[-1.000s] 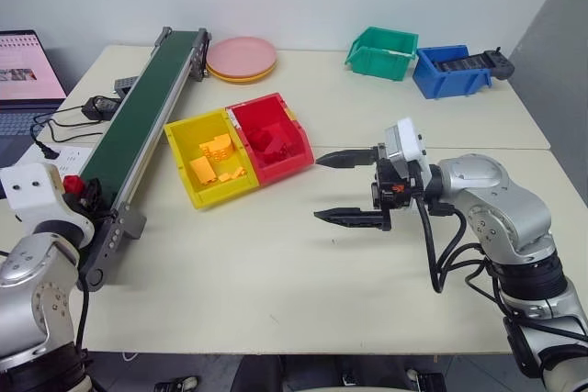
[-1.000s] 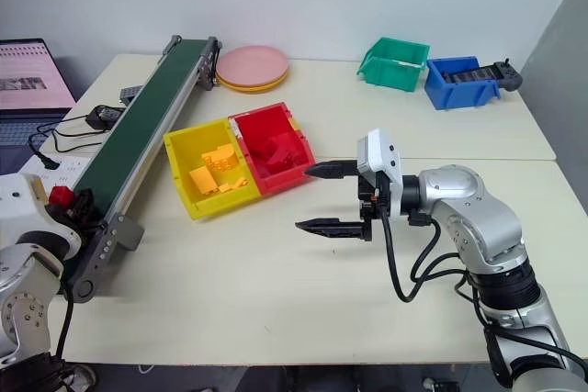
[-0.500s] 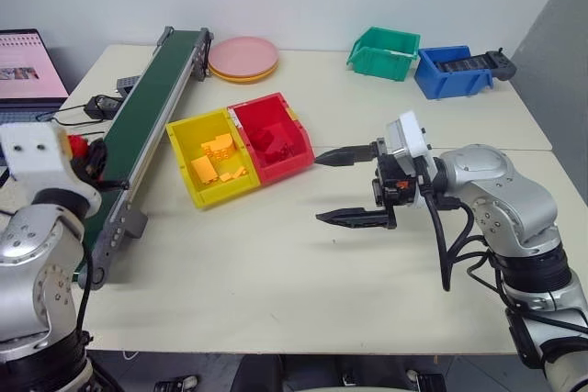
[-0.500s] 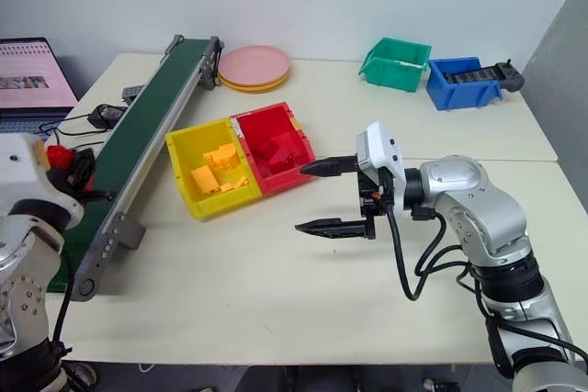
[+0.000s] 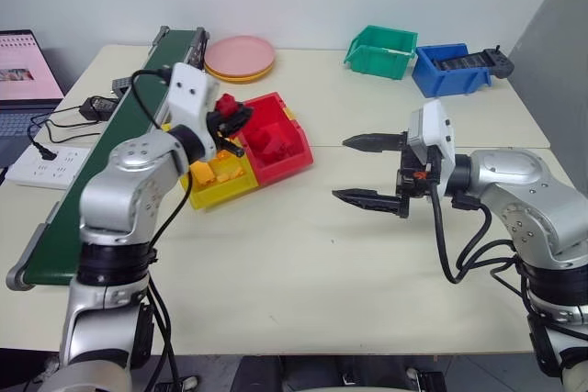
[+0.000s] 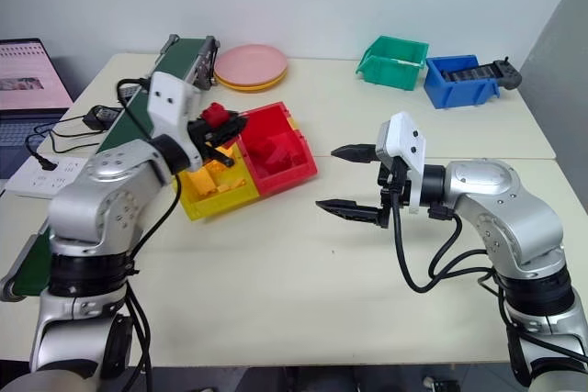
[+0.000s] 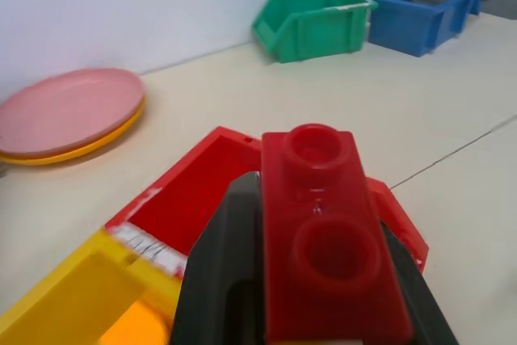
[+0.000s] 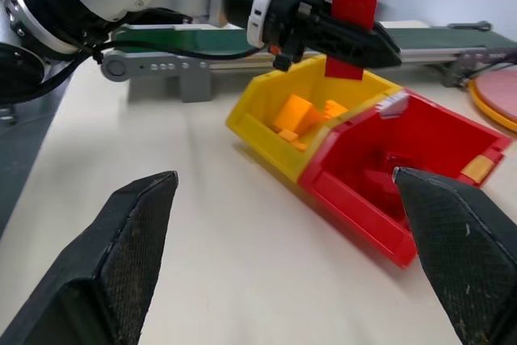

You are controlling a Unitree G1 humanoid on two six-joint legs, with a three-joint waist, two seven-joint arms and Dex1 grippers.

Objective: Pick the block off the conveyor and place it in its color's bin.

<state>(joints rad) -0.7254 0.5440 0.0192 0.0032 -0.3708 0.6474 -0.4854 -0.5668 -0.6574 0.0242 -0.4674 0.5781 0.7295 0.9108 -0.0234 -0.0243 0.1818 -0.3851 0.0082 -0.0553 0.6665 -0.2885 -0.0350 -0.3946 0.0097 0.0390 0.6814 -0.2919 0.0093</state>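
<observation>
A small red block [image 5: 227, 107] is pinched in my left gripper [image 5: 237, 126], which is shut on it and points level toward the right. The block [image 7: 327, 232] hangs above the seam between the yellow bin [image 5: 225, 181] and the red bin [image 5: 296, 155], with the red bin's hollow just beyond it. Other red pieces lie inside the red bin. The dark green conveyor [image 5: 60, 227] runs along the table's left side, behind my left arm. To the right of the bins, my right gripper [image 5: 342, 169] stands open and empty, its fingers [image 8: 121, 256] pointing at them.
A pink plate stacked on a yellow-orange one sits at the conveyor's far end. A green bin [image 5: 380, 50] and a blue bin [image 5: 450, 71] stand at the back right. A laptop [image 5: 23, 71], a power strip [image 5: 37, 167] and cables lie left of the conveyor.
My left arm has swung up and to the right from the conveyor's near end to above the bins, carrying the red block. My right gripper has shifted slightly right, still open.
</observation>
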